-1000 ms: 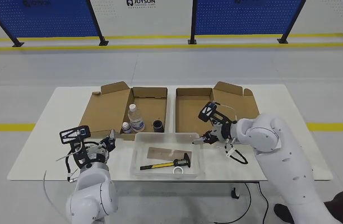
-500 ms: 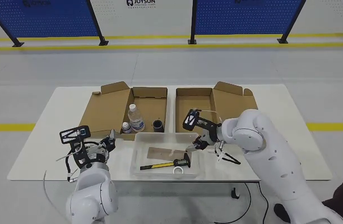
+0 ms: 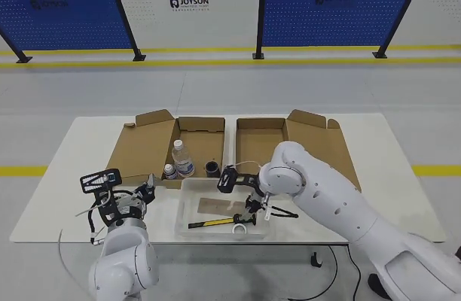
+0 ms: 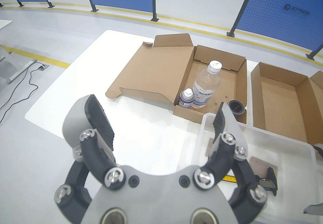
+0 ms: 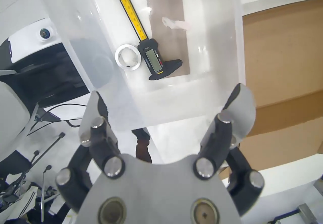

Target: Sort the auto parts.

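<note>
1. My right hand point(image 5: 169, 106) hangs released, fingers spread wide, over the 3 o'clock end of the clear plastic bin point(image 3: 184, 214). The bin sits at 6 o'clock on the white tabletop point(image 3: 72, 188).
2. Inside the bin, a black digital caliper point(image 5: 151, 58) with a yellow scale lies on a flat brown cardboard sheet point(image 5: 166, 3). A shiny metal ring point(image 5: 127, 56) lies just beside its display.
3. My left hand point(image 4: 156, 119) is also released, its ribbed black pads apart, and hovers at 8 o'clock over the tabletop.
4. The open cardboard box point(image 4: 151, 68) at 11 o'clock holds an upright clear water bottle point(image 4: 205, 86), a small spray can point(image 4: 186, 99) and a dark cylindrical part point(image 4: 236, 107).
</note>
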